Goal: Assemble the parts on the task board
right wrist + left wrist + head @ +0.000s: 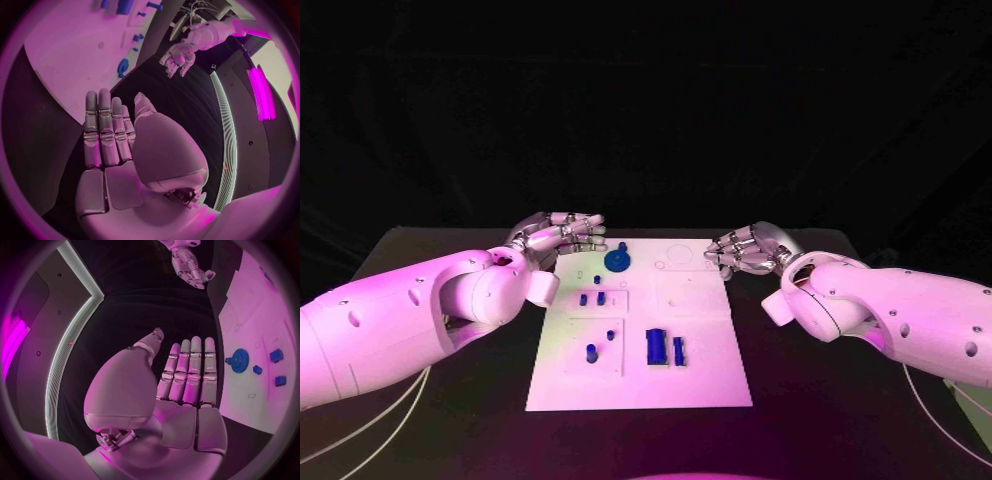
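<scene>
Task board [704, 390], a white plate, lies in the middle of the black table [430, 440], its long sides running away from the robot. The left hand [560, 237] hovers at the board's far left corner with its fingers [190, 370] stretched out straight and side by side, thumb set apart, palm empty; it holds nothing and touches nothing. The right hand [750, 249] hangs just off the far right corner in the same manner: fingers [103, 125] flat, extended and close together, thumb to one side, nothing in them and nothing under them that they press.

On the board the parts are blue. A round gear-like piece [617, 262] with a small stub sits near the far left corner, just beside the left hand. Nearer along the left edge stand two small pegs [593, 298] in an outlined rectangle, with a tiny piece [597, 279] beyond them. Toward the near left part, another outlined rectangle carries two more small pieces [593, 351]. Beside it, near the middle of the board, stand a wider upright block [655, 346] and a thinner one [678, 350], close together but apart. The far part of the board's right half shows only faint outlines.

Both white arms come in low from the table's left and right edges, forearms angled inward toward the board's far end, palms facing each other across it.
</scene>
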